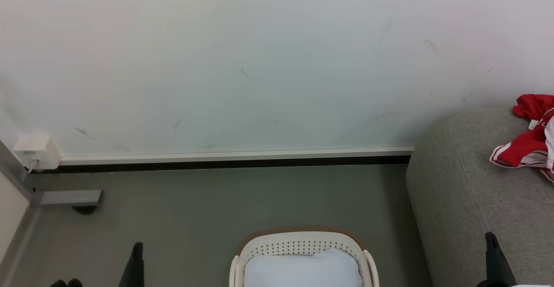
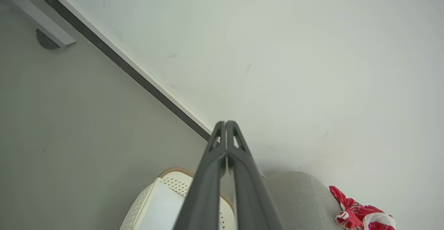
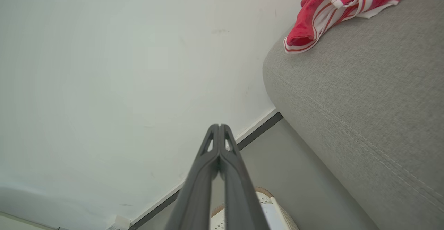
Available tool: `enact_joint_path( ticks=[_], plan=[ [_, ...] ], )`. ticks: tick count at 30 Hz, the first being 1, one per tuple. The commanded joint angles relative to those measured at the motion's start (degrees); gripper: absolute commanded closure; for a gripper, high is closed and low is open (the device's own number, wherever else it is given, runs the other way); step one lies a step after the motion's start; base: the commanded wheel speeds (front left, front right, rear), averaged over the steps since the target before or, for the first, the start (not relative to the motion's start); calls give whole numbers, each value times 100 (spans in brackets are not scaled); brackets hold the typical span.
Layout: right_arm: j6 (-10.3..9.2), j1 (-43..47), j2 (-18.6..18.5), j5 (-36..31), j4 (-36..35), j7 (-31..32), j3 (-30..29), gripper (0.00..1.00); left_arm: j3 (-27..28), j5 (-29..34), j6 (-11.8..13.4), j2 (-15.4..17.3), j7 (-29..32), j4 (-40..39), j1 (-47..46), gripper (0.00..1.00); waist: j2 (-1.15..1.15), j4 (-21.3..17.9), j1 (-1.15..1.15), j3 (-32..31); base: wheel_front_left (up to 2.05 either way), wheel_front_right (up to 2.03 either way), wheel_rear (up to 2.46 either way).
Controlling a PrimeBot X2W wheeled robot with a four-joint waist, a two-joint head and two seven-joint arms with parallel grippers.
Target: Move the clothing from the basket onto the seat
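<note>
The clothing (image 1: 529,142), red with white stripes, lies bunched on top of the grey seat (image 1: 458,196) at the right; it also shows as clothing (image 3: 338,4) and clothing (image 2: 360,216) on the seat (image 3: 364,98) (image 2: 301,195). The cream basket (image 1: 303,246) with a brown rim stands on the floor at bottom centre, with a white liner (image 1: 303,269) inside; the basket (image 2: 173,183) (image 3: 274,205) edges into both wrist views. My left gripper (image 1: 137,248) (image 2: 225,123) is shut, left of the basket. My right gripper (image 1: 490,237) (image 3: 219,126) is shut, in front of the seat. Neither holds anything.
A white wall (image 1: 259,62) with a pale skirting board (image 1: 233,155) runs behind the grey floor (image 1: 194,200). At the far left sit a white wall box (image 1: 37,150) and a metal frame foot (image 1: 69,197).
</note>
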Motion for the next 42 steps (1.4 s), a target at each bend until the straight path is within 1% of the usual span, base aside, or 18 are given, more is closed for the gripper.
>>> enact_joint_path(
  ticks=[1,21,42],
  plan=[
    [-5,-136,-64,175,-93,49,-28,100,43,-226,-33,26,44,-66,-122,100,0,3,0,2,0,0,0],
    [-7,-294,-78,1484,-131,398,-103,100,132,-1554,-98,10,390,-59,-311,100,0,45,0,38,0,0,0],
    [-9,-421,-91,2625,-162,694,-163,100,217,-2699,-155,-5,692,-53,-474,100,0,89,0,76,0,0,0]
  ],
)
